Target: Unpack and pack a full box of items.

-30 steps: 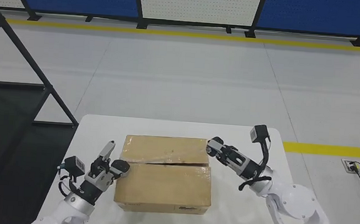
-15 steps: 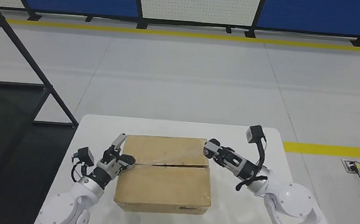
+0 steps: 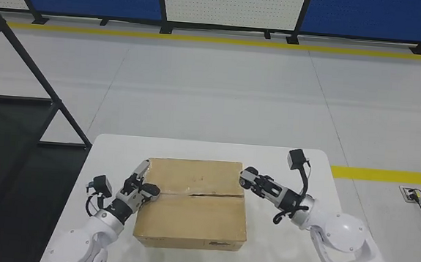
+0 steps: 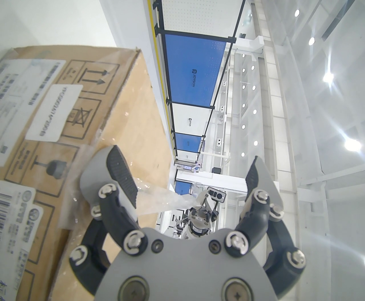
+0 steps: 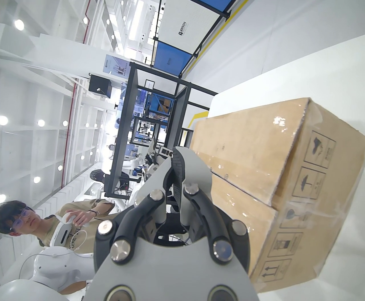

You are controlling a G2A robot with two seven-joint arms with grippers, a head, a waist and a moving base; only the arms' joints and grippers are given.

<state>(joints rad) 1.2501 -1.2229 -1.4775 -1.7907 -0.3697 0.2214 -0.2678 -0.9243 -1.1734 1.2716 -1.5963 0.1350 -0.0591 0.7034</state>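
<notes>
Box point(image 3: 190, 207) sits taped shut on the table point(image 3: 282, 156).
Left gripper point(image 4: 185, 158), jaws wide, is at its left end beside a loose tape point(image 4: 162, 199) tail, the likeliest hold; the cardboard looks stiff, probably heavy. Right gripper point(image 3: 245, 177), jaws closed empty, is by the seam's right end.

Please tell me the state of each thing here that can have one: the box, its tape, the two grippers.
cardboard box: closed, both top flaps down.
clear tape: a strip peeled loose at the box's end.
left gripper: open, one finger against the loose tape.
right gripper: shut, near the box's top edge.
</notes>
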